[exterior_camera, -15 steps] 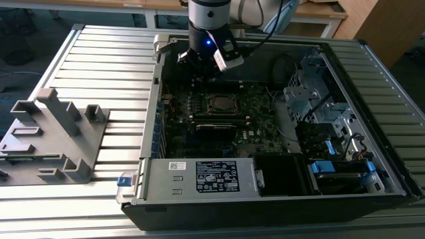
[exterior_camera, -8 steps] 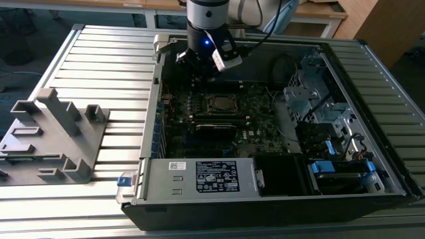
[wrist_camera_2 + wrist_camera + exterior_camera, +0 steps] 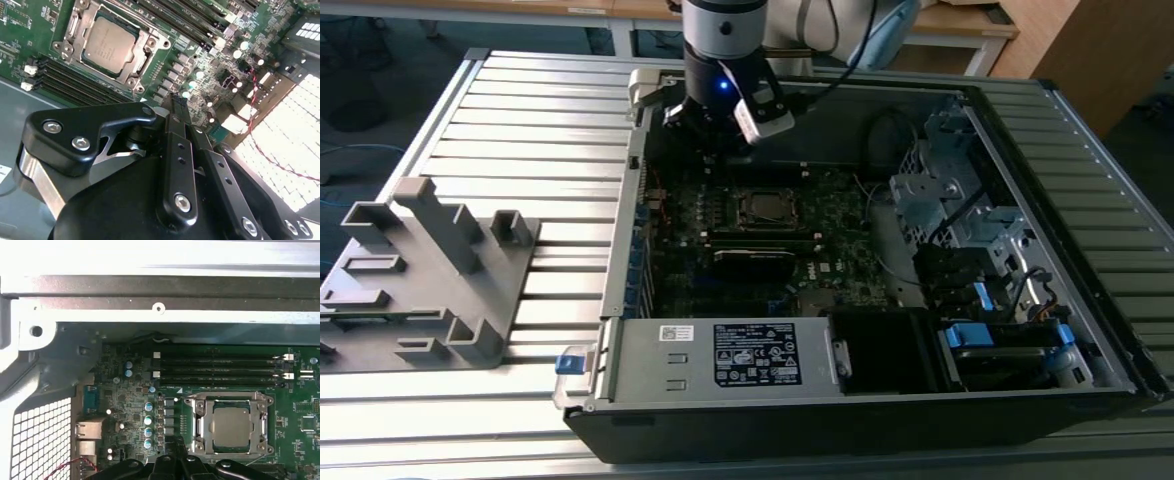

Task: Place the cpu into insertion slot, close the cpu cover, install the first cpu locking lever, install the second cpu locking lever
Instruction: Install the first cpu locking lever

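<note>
Tabletop [image 3: 520,110]: slatted metal. It carries the open computer case [image 3: 854,430], and a grey moulded fixture [image 3: 427,270] sits well apart on the exterior view's left.

Arm [image 3: 720,30]: hangs over the far end of the case, above the motherboard [image 3: 841,250].

Insertion slot [image 3: 736,208]: sits mid-board, towards the far side.

Cpu cover [image 3: 230,400]: lies flat over the slot, and its window frames the chip.

Cpu [image 3: 231,426]: seated square in the slot, grey top showing through the cover in both wrist views.

Claw [image 3: 179,102]: fingers pressed together, pinching nothing. The tip hovers over the row of small capacitors just beside the slot and touches neither cover nor board.

Levers: thin wires run along the slot's sides. They are too fine for me to say whether either is latched.

Judgement: placing and cover-closing look done, so the work stands at the locking-lever stage.

Lever work calls for the closed tip to bear on a lever's free end, press it down and hook it sideways under its catch. The tip must keep clear of the capacitors and memory slots nearby.
</note>
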`<control>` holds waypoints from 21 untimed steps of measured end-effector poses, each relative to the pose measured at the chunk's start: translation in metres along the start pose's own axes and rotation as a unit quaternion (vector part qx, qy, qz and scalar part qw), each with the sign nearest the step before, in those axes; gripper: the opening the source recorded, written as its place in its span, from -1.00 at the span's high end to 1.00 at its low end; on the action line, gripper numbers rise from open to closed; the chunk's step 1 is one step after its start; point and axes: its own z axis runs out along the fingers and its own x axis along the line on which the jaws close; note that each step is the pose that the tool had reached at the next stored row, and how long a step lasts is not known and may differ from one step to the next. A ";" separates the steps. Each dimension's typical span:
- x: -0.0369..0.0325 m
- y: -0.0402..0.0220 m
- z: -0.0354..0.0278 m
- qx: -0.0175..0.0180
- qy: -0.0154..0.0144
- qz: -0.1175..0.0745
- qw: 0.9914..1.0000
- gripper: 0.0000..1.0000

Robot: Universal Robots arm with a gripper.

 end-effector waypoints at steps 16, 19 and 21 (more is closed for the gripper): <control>0.0092 -0.0009 0.0001 -0.067 0.000 0.001 0.998 0.79; 0.0100 -0.0011 0.0001 -0.083 0.000 0.001 0.997 0.79; 0.0102 -0.0011 0.0001 -0.087 0.000 0.001 0.996 0.79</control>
